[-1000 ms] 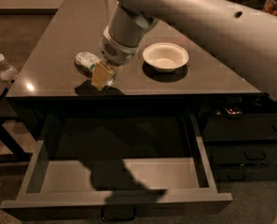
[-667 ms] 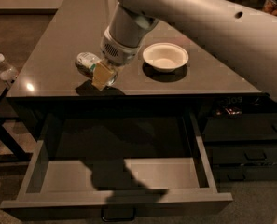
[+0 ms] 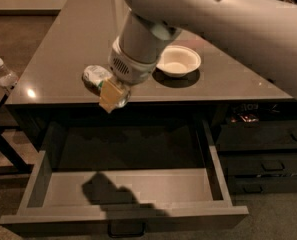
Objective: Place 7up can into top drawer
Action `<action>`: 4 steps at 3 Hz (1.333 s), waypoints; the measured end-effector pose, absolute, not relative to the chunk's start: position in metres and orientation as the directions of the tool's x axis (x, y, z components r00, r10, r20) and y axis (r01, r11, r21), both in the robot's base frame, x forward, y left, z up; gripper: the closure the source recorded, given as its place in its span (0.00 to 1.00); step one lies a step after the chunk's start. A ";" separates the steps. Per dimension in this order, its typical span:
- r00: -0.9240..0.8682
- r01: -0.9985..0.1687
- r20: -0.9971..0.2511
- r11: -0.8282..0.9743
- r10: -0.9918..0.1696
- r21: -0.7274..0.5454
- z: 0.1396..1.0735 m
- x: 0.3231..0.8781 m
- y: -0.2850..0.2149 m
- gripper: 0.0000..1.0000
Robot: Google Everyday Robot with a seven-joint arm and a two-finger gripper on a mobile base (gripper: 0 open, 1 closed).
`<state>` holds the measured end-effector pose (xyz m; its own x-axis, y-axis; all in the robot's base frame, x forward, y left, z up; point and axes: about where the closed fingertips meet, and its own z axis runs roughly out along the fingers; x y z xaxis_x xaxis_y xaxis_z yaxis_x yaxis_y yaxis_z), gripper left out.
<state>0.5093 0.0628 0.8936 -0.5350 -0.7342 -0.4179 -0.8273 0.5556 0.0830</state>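
Observation:
The 7up can (image 3: 94, 75), silvery-white with green markings, lies on its side over the front edge of the dark counter (image 3: 63, 49). My gripper (image 3: 113, 95) hangs from the big white arm and is shut on the can, with a tan finger (image 3: 110, 94) across its middle. The can's shiny end shows just right of that finger. The top drawer (image 3: 128, 186) stands pulled wide open below, its light grey inside bare apart from the arm's shadow. Its handle (image 3: 125, 229) shows at the bottom edge.
A white bowl (image 3: 178, 61) sits on the counter right of the gripper. A clear plastic bottle with a white cap (image 3: 3, 75) stands off the counter's left side. Narrower dark drawers (image 3: 268, 159) are shut at the right.
My gripper and the can have moved together toward the counter's front edge, above the open drawer. The arm's shadow in the drawer has shifted left.

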 end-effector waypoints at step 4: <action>-0.703 -0.710 -0.289 0.661 -0.650 0.242 0.798 0.417 0.046 1.00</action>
